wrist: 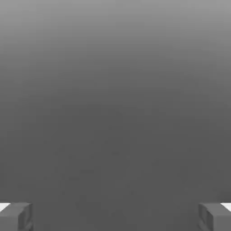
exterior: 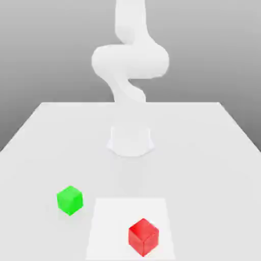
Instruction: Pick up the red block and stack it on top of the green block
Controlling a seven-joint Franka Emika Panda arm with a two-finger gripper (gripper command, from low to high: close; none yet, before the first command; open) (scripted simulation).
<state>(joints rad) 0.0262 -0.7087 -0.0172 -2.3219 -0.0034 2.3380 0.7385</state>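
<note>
The red block (exterior: 143,236) sits near the table's front edge, on a paler square patch, a little toward the exterior view's right. To its left and slightly farther back stands the green block (exterior: 69,199), on the plain table top, well apart from the red one. My white arm (exterior: 130,61) rises from its base at the table's middle and climbs out of the frame. In the hand view my gripper (wrist: 115,216) is open: one grey fingertip (wrist: 16,216) and the other (wrist: 215,216) stand far apart, with nothing between them but a grey backdrop.
The white table (exterior: 204,153) spreads wide around the arm's base (exterior: 130,141). A lighter square patch (exterior: 112,224) marks the front middle, under the red block. Behind the table there is a plain grey background.
</note>
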